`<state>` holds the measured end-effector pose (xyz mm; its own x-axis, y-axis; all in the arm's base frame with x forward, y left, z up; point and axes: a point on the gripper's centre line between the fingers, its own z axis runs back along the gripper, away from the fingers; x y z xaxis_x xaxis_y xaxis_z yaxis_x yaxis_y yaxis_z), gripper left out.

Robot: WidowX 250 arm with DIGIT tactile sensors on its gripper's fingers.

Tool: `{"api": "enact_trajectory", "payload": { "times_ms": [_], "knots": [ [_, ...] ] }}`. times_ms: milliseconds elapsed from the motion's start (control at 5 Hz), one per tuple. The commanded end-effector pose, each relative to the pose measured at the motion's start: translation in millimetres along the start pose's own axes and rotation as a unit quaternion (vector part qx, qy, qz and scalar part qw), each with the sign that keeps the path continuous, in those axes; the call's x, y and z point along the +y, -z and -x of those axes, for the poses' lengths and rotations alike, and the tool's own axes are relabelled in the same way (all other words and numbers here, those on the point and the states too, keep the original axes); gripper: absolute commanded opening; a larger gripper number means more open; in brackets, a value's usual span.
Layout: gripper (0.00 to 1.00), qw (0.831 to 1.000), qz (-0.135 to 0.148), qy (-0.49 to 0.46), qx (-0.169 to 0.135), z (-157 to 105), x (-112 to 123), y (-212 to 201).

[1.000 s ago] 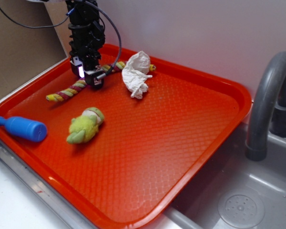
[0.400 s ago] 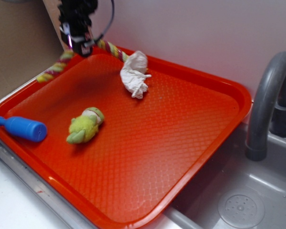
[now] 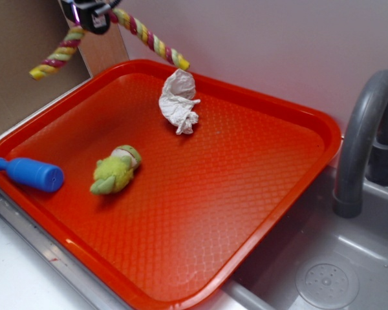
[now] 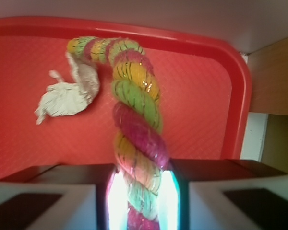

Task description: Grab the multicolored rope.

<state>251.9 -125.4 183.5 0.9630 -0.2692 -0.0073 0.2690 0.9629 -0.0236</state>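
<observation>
The multicolored rope (image 3: 149, 37), twisted in yellow, maroon and pale green, hangs in the air above the back left of the orange tray (image 3: 258, 187). My gripper (image 3: 90, 16) is shut on its middle at the top left, with both ends drooping on either side. In the wrist view the rope (image 4: 134, 115) runs up from between the closed jaws of the gripper (image 4: 140, 199), well above the tray (image 4: 197, 96).
A crumpled white tissue (image 3: 178, 101) lies at the back of the tray. A green plush toy (image 3: 114, 171) and a blue bottle (image 3: 29, 173) lie at the left. A sink with a grey faucet (image 3: 362, 135) is to the right.
The gripper has lifted the rope off the tray, up and to the left. The rope's right end has come free from beside the tissue, which shifted slightly.
</observation>
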Motion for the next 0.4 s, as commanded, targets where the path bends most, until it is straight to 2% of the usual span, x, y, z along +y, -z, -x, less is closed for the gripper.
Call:
{"api": "enact_trajectory", "payload": {
  "times_ms": [0, 200],
  "knots": [
    [0.0, 0.991, 0.024, -0.007, -0.135, 42.6, -4.6, -74.6],
    [0.0, 0.994, 0.054, -0.027, -0.095, 35.1, 4.5, -62.9]
  ]
}}
